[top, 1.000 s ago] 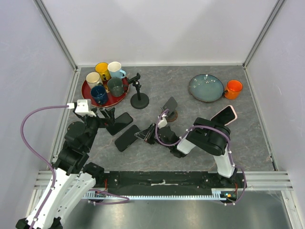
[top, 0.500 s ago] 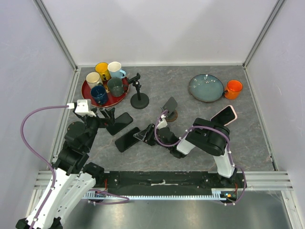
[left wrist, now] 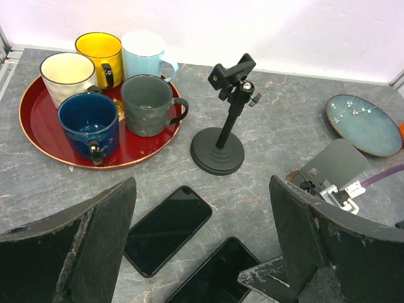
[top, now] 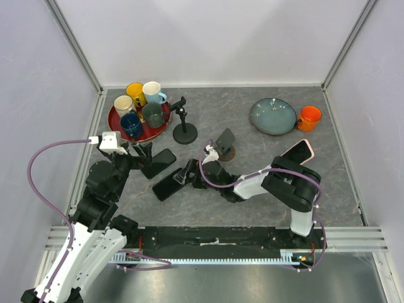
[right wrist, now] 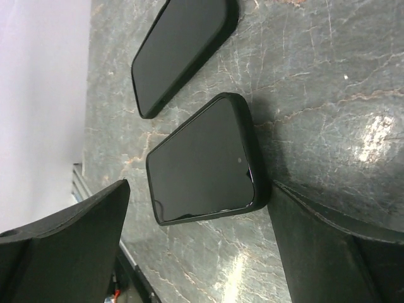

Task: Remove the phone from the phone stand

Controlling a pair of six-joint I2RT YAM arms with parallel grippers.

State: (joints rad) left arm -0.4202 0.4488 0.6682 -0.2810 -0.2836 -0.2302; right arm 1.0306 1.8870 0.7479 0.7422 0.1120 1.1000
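The grey, marble-veined table [top: 341, 183] carries everything. The right arm reaches low across its near half toward the left. The right gripper [top: 188, 173] is spread wide and holds nothing. The black phone [top: 165, 185] lies flat on the surface at the near left, off any stand, its far end between the two parted fingers.

The right wrist view shows that phone is a glossy dark slab with rounded corners. One black finger [right wrist: 63, 246] is on each side of it, with stone visible around its edges. The overhead view hides only its far end under the gripper.

The left gripper [top: 142, 151] is also spread wide and empty, above a second black phone [top: 159, 162] lying parallel, just toward the left edge.

A round red tray [left wrist: 136, 148] in the far left corner holds five mugs [left wrist: 146, 104]: yellow, pale blue, cream, dark blue and grey-green.

A glazed teal plate [top: 273, 115] sits toward the far right, with an orange mug [top: 309, 118] just beside it.

A phone in a pink case [top: 296, 152] lies near the right edge.

The left wrist view shows the tall black stand [left wrist: 221, 142] with its disc base and empty clamp. Beside it is a smaller stand [left wrist: 334, 161] with a tilted grey plate.
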